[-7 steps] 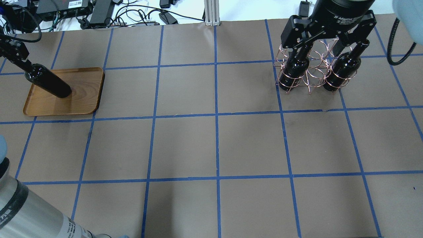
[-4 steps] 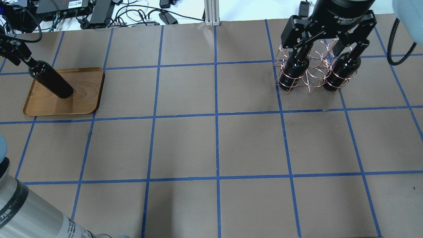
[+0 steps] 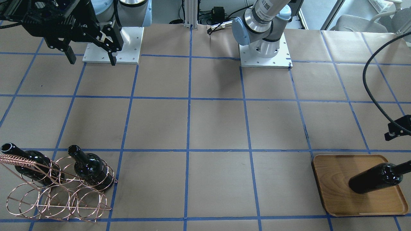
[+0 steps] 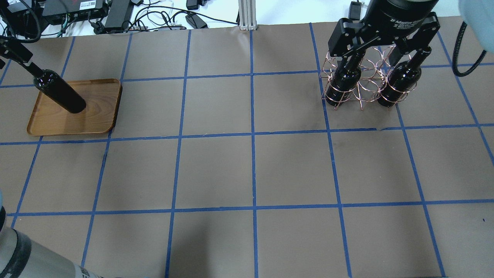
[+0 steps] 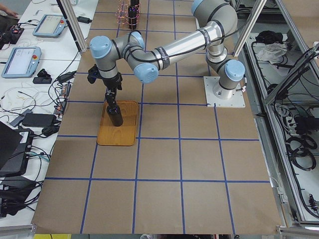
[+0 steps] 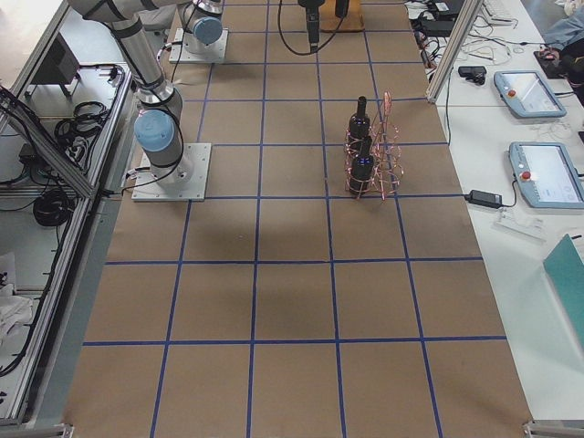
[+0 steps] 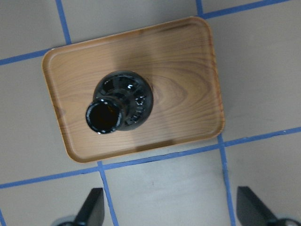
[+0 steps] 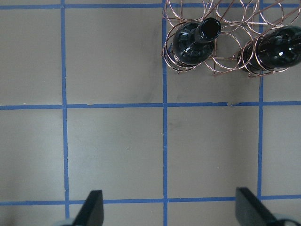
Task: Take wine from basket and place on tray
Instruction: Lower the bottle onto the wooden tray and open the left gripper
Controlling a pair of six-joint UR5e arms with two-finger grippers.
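One black wine bottle (image 4: 60, 94) stands upright on the wooden tray (image 4: 96, 116) at the table's far left; it also shows in the front view (image 3: 372, 179) and from above in the left wrist view (image 7: 124, 101). My left gripper (image 7: 171, 214) is open, its fingers wide apart above the bottle's mouth, and it shows over the neck in the overhead view (image 4: 15, 54). Two more bottles (image 4: 343, 83) (image 4: 399, 83) stand in the copper wire basket (image 3: 57, 202) at the far right. My right gripper (image 4: 382, 54) hangs open and empty high above the basket.
Cables and electronics (image 4: 115, 15) lie past the table's far edge beside an aluminium post (image 4: 247, 15). The arms' base plates (image 3: 112, 45) (image 3: 265, 48) sit on the robot's side. A black cable (image 3: 372, 80) loops over the tray side.
The left gripper has drawn up and back off the bottle's neck, which now shows bare. The bottle has settled on the tray. The right arm has not moved.
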